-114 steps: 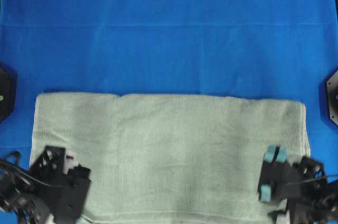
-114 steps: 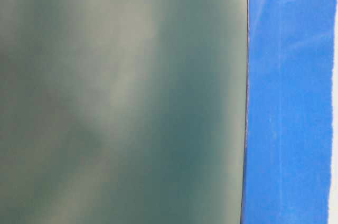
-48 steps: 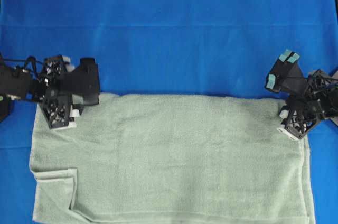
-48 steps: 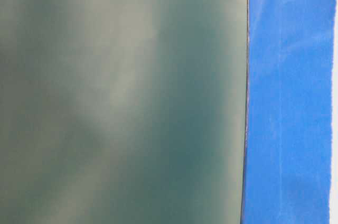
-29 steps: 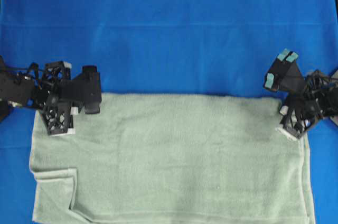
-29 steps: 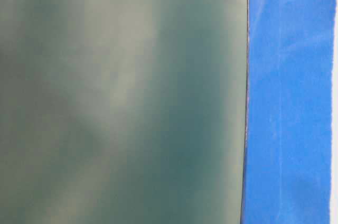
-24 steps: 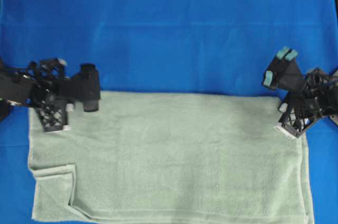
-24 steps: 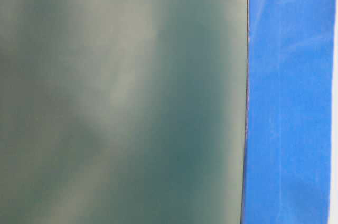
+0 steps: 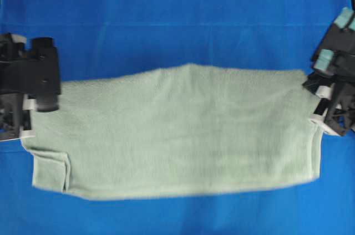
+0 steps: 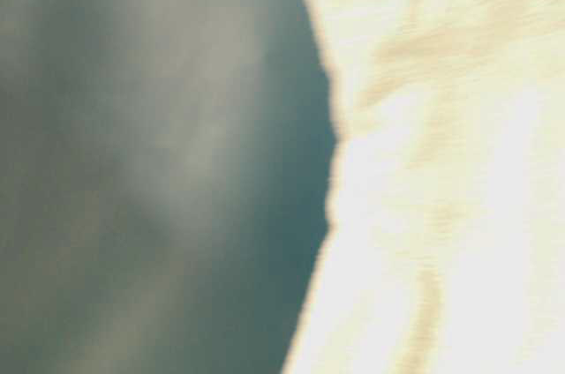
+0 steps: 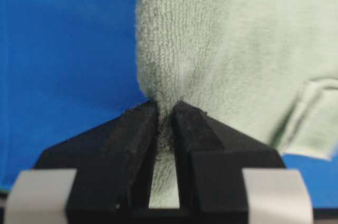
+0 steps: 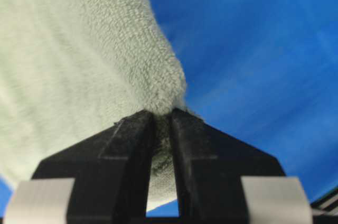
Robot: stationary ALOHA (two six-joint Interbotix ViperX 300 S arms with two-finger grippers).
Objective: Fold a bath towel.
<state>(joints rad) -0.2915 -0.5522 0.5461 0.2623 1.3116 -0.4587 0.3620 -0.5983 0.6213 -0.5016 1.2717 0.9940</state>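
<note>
Left gripper (image 11: 165,109) at left towel corner, jaws pinched tight on terry pile. Bath towel (image 9: 177,129) stretched between both arms above blue cloth surface (image 9: 177,24), top edge bowed upward mid-span, lower-left corner folded over. Right gripper (image 12: 163,113) at right corner, jaws clamped narrow on towel edge. Table-level view blurred, unreadable.

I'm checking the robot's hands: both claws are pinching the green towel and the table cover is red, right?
Not quite: the table cover is blue, as the overhead view shows. Both the left gripper and right gripper do pinch the green towel.
</note>
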